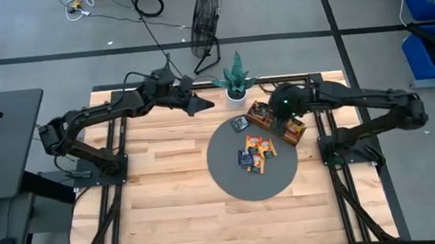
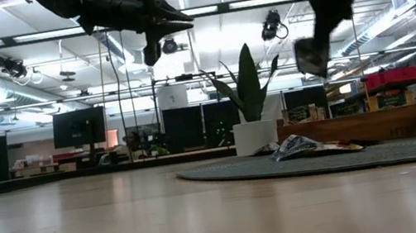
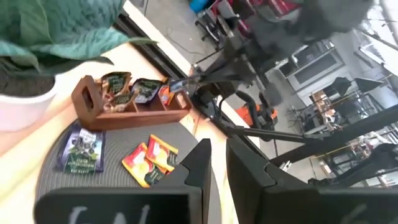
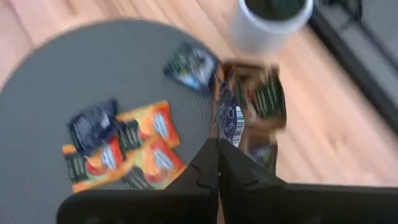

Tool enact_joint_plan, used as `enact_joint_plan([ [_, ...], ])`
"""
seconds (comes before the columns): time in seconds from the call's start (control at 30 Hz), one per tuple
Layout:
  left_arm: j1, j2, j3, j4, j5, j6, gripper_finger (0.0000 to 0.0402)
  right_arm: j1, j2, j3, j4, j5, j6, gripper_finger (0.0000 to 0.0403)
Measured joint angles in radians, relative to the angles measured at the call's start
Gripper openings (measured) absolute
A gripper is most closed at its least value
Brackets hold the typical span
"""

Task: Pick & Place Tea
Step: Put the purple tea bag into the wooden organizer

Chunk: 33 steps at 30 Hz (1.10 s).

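Several tea sachets lie flat on the round grey mat (image 1: 230,176): a dark one (image 1: 240,124), orange ones (image 1: 260,145) and another dark one (image 1: 247,159); they also show in the right wrist view, orange (image 4: 146,149) and dark (image 4: 92,123). More sachets stand in the brown wooden tray (image 1: 262,118). My right gripper (image 4: 219,149) hangs high over the tray, shut on a dark blue sachet (image 4: 227,118). My left gripper (image 3: 214,165) is open, raised over the table's far left part (image 1: 192,103), touching nothing. My right gripper pinches the dark blue sachet by its upper edge (image 4: 222,138) between the two fingertips, coming from above and pointing down. The sachet (image 2: 311,56) is lifted clear and hangs below the fingers, high above the tray (image 2: 352,129).
A potted plant in a white pot (image 1: 235,81) stands at the table's far edge, just beside the tray. A black fan (image 1: 206,28) stands on the floor beyond the table. Bare wood (image 1: 160,190) spreads over the table's left and near parts.
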Motion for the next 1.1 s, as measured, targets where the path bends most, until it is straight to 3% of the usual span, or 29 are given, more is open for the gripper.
enact_joint_plan([
  [0.37, -0.036, -0.004, -0.001, -0.002, -0.042, 0.040, 0.0050, -0.194, -0.010, -0.246, 0.156, -0.188, 0.018, 0.0000],
  [1.1, -0.046, -0.004, -0.001, 0.000, -0.072, 0.039, 0.0050, -0.324, -0.010, -0.403, 0.300, -0.222, 0.013, 0.0000],
])
